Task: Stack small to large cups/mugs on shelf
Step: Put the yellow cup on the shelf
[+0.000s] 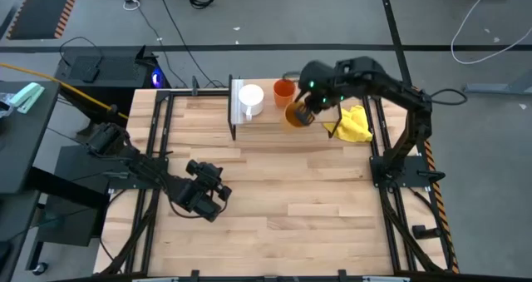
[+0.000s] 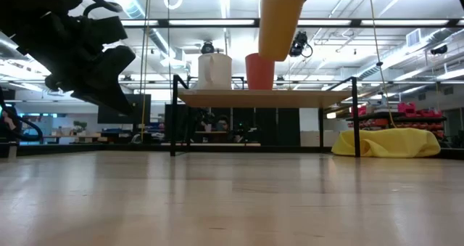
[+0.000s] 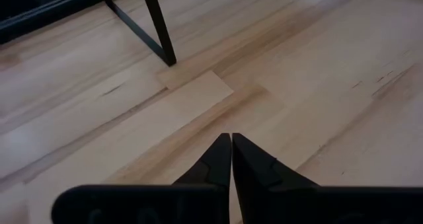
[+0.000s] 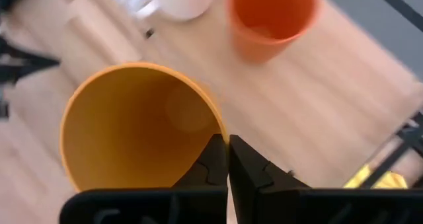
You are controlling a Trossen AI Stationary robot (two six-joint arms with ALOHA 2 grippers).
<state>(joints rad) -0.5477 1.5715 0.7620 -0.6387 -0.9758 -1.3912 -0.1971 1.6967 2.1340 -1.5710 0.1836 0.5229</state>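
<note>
The right hand (image 4: 228,159) pinches the yellow-orange cup (image 1: 297,116) by its rim above the shelf (image 2: 264,97); that thin grip could slip, toppling the orange-red cup (image 2: 259,71).

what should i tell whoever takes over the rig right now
Right gripper: shut on the rim of the yellow-orange cup, held in the air above the shelf.
Left gripper: shut, empty, low over the table's near left part.
White mug and orange-red cup stand side by side on the shelf.
Done: two cups placed.
Left: set the yellow-orange cup on the shelf beside the orange-red cup, then let go.
</note>
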